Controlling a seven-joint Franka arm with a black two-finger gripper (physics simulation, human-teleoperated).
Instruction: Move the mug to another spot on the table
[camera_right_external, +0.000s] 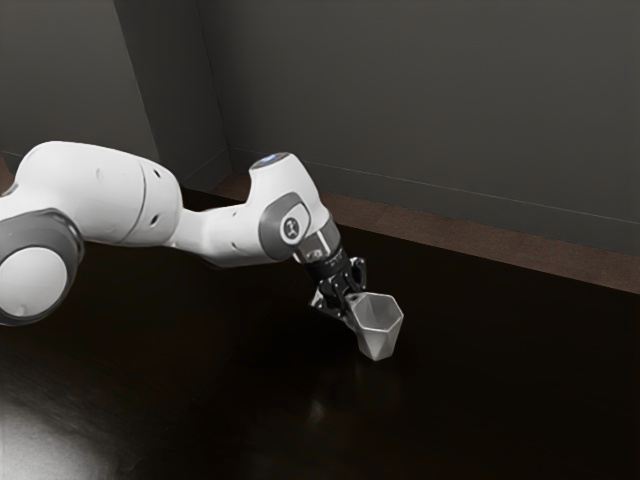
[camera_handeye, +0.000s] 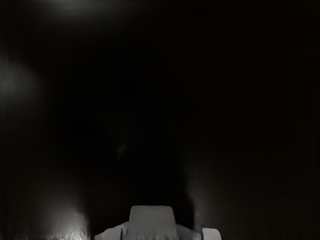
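**Q:** Where is the mug, and what state is the end effector in?

**A:** The mug (camera_right_external: 380, 330) sits touching the tip of the end effector (camera_right_external: 345, 308), on the side away from the arm (camera_right_external: 200, 225). It stands about upright, with its base at or just above the bench (camera_right_external: 200, 410); which of the two cannot be told. In the wrist view the mug (camera_handeye: 151, 222) lies directly under the hand, with the dark bench (camera_handeye: 160, 100) beyond it. Whether the end effector is clamped on the mug or only pressed against it cannot be told.

**Q:** What could go wrong from here?

**A:** Contact appears to be at one side of the rim, not across the body. An off-centre hold on smooth, faceted walls probably lets the mug pivot or slide out during travel. If the base touches the bench while the hand moves sideways, the mug may catch and tip. The wrist also rides low and slanted, so a further drop risks scraping the bench.

**Q:** Is there any writing?

**A:** None on the mug or bench. A joint cap (camera_right_external: 290, 226) bears a small round mark that is not legible.
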